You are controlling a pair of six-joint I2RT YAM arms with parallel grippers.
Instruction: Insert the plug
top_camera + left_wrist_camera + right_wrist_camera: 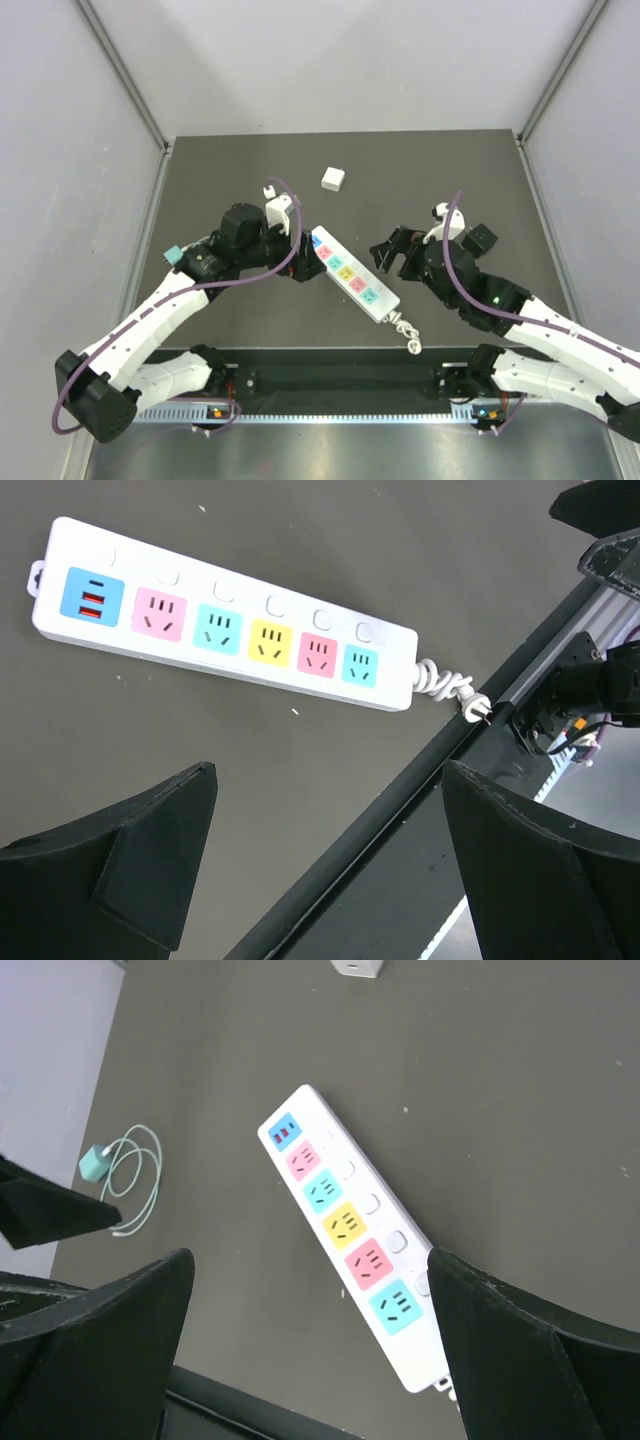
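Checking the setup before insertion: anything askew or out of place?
The power strip lies diagonally on the table, its coiled cord reaching the near edge. Nothing looks damaged or spilled.

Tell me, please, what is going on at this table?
A power strip lies on the table, with nothing plugged in yet. The left pincer and right pincer hover open near it, holding nothing. A small white block and a teal charger lie untouched.
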